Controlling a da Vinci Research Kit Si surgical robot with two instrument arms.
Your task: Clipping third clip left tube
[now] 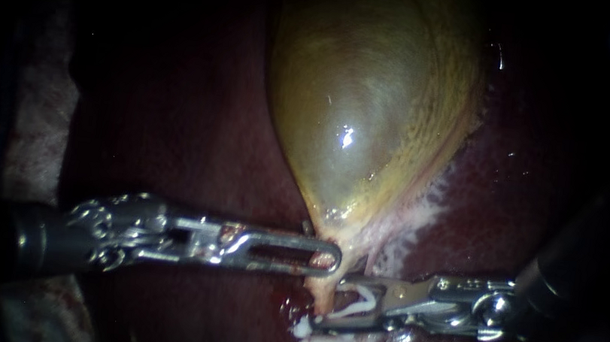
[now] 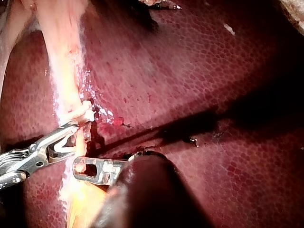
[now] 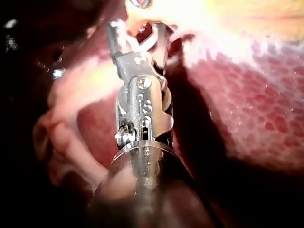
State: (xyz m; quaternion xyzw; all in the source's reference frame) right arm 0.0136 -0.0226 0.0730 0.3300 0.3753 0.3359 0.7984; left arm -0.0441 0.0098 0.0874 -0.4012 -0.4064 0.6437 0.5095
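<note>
At 6 o'clock from the gallbladder point(image 1: 361, 101), your right instrument's hand point(image 1: 355, 302) grasps a white clip point(image 1: 363, 298), spread open against the tube point(image 1: 324, 290) so closing can pinch it, your left instrument point(image 1: 237, 245) steadying alongside.

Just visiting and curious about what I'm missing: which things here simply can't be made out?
Endoscope view: the tube runs off the edge past the fitted clip; darkness swallows the shaft of the right instrument carrying a white clip.
Left wrist view: the left instrument covers the liver under it with its own shaft.
Right wrist view: glare washes out the tissue ahead of the right instrument.
</note>
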